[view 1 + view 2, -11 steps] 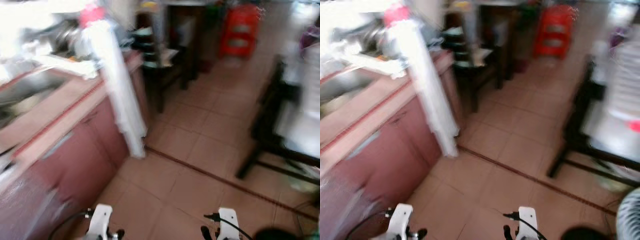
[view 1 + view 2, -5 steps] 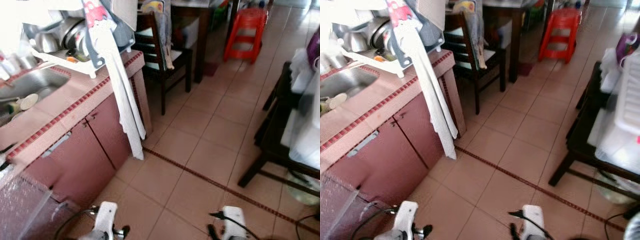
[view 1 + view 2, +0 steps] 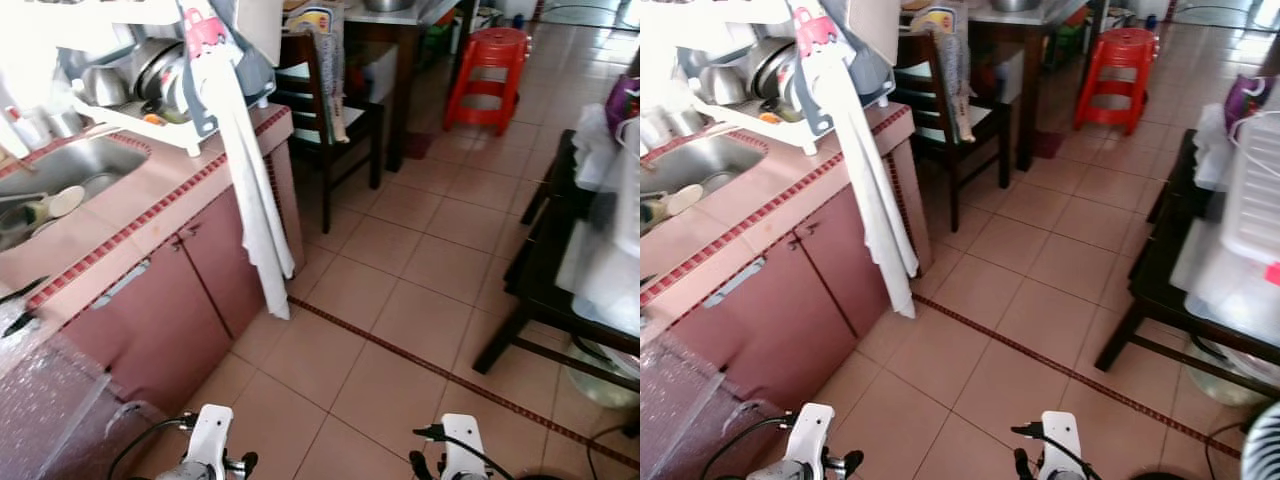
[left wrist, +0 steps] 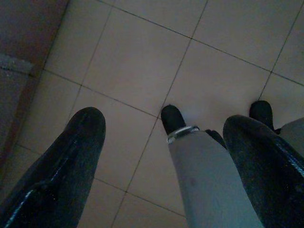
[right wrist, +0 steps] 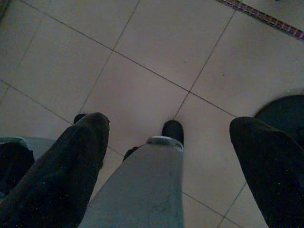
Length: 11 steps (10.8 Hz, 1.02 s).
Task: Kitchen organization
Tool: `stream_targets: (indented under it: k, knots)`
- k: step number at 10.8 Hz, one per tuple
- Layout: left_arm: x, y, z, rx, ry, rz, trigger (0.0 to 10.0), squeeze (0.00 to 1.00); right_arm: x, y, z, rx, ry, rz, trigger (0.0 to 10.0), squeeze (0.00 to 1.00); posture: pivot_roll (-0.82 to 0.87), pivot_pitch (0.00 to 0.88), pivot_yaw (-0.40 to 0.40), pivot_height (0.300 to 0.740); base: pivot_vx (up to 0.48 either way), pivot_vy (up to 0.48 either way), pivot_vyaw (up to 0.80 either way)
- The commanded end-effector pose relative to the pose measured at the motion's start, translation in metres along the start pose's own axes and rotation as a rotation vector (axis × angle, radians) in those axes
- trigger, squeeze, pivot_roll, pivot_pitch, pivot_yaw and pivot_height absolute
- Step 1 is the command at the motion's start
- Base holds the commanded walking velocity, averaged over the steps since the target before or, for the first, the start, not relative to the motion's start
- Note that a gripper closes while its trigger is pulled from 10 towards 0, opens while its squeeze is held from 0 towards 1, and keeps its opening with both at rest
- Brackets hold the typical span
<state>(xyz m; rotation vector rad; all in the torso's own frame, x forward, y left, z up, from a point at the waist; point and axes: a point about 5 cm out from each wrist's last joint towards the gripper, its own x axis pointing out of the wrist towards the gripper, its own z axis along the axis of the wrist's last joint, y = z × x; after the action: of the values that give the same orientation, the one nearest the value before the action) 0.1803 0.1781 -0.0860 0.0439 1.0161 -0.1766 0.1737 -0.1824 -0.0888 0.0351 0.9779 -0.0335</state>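
- Now your head views are sharp; 1 second ago they were smeared with motion. The framing has shifted a little since half a second ago, so the camera moved, not the furniture.
- Both arms still hang low over the floor (image 3: 400, 320), which is matte beige square tile crossed by 1 dark red patterned strip (image 3: 420, 362).
- Your left gripper (image 4: 166, 137) shows wide-spread black fingers (image 4: 71, 161) with nothing between them; a grey leg and black foot sit below it.
- Your right gripper (image 5: 168, 135) is likewise wide apart and empty, its black fingers (image 5: 66, 175) over tile with a grey leg and black foot between them.
- The counter (image 3: 150, 215) is on your left: pink tile top with a red-checked edge band, above reddish-brown cabinet doors (image 3: 160, 310) with slim metal handles.
- A steel sink (image 3: 75, 165) is sunk into it, with a few items inside too small to tell.
- A white rack (image 3: 150, 120) on the counter's far end holds metal pots (image 3: 150, 70); a long white towel (image 3: 255, 200) hangs from it down past the cabinet front.
- Beyond stand a dark wooden chair (image 3: 325, 105) and a red plastic stool (image 3: 488, 65).
- A dark table (image 3: 545, 270) on your right carries pale translucent plastic.
- Crinkled clear plastic wrap (image 3: 40, 400) lies at the near left.
- No writing is readable.
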Motion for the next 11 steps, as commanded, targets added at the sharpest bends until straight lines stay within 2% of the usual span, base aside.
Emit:
stream_targets:
  k: [1, 4, 6, 10, 11]
  knots:
    - [-0.0003, 0.0027, 0.0006, 0.014, 0.004, 0.010, 10.0, 0.00, -0.0004, -0.0008, -0.0024, 0.004, 0.010, -0.001, 10.0, 0.00, -0.12, 0.038, 0.103, 0.740, 0.000, -0.405, 0.00]
    - [-0.0006, 0.0039, 0.0009, 0.021, 0.004, 0.013, 10.0, 0.00, -0.0005, 0.0002, -0.0036, 0.000, 0.013, 0.000, 10.0, 0.00, -0.12, 0.039, 0.107, 0.740, 0.000, -0.437, 0.00]
    - [-0.0006, 0.0036, 0.0011, 0.002, -0.003, 0.014, 10.0, 0.00, -0.0004, 0.0006, -0.0034, -0.001, 0.012, 0.000, 10.0, 0.00, -0.12, 0.040, 0.107, 0.740, 0.000, 0.000, 0.00]
    - [-0.0004, 0.0047, 0.0018, 0.014, 0.001, 0.034, 10.0, 0.00, -0.0005, 0.0005, -0.0025, -0.018, 0.003, 0.003, 10.0, 0.00, -0.12, 0.042, 0.107, 0.740, 0.000, 0.000, 0.00]
    - [-0.0002, 0.0042, 0.0025, 0.018, 0.000, 0.035, 10.0, 0.00, -0.0003, 0.0009, -0.0020, -0.023, 0.002, 0.004, 10.0, 0.00, -0.12, 0.042, 0.107, 0.740, 0.000, 0.000, 0.79]
